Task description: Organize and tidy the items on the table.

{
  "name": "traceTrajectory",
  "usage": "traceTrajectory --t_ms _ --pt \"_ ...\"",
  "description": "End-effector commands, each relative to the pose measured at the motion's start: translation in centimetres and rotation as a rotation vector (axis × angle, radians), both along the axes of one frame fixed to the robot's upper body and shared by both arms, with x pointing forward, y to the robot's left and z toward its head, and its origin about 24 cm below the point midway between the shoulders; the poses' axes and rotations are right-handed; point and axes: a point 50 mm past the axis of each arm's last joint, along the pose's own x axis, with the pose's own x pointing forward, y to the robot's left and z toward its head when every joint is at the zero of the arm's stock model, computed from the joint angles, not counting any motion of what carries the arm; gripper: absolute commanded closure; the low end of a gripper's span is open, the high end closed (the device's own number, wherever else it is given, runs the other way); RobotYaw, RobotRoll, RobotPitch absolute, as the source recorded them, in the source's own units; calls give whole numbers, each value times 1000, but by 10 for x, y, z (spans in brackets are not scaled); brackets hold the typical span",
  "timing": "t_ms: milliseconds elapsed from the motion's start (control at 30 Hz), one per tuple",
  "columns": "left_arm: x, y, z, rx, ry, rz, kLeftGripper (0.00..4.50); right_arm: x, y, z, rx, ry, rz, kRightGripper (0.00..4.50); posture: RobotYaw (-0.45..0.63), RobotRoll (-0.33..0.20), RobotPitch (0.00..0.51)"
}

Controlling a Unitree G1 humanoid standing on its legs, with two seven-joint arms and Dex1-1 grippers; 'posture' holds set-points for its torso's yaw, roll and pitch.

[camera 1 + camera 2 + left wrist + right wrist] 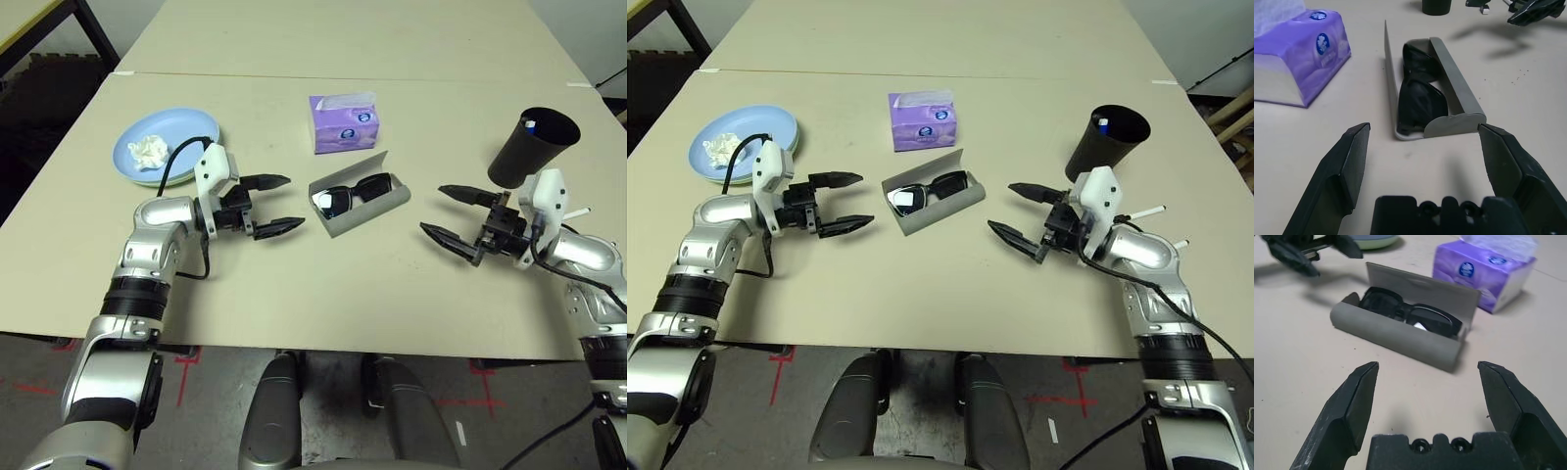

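An open grey glasses case (pixel 375 212) lies mid-table with the black sunglasses (pixel 353 193) inside, its lid standing up behind them. My left gripper (pixel 294 202) hovers open just left of the case, its fingers pointing at the case's end (pixel 1454 125). My right gripper (pixel 432 209) is open a short way to the case's right, facing its long side (pixel 1400 335). At the far left, a light blue plate (pixel 186 132) holds a crumpled white tissue wad (pixel 149 150) and rests on a pale green plate (pixel 794 145). The black cup (pixel 532 147) stands behind my right wrist, a white pen end (pixel 530 124) showing inside it.
A purple tissue box (pixel 344 121) sits just behind the case. The beige table (pixel 294 284) has bare room in front of the case and between my arms. A second table adjoins along a seam at the back.
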Motion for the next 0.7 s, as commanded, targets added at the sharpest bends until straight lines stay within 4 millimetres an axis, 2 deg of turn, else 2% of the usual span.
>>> traceTrajectory --t_ms 33,167,433,700 --pt "3 -2 -1 34 -8 -17 0 -5 -1 5 37 -4 -17 7 117 0 217" --pt "4 -3 -1 45 -21 -32 0 -8 0 9 71 2 -35 7 116 0 215" --pt "3 -3 2 39 -33 -41 0 -18 -12 8 40 28 -47 7 117 0 209" --pt "3 -3 5 32 -47 -34 0 -17 -7 3 27 19 -22 7 122 0 215"
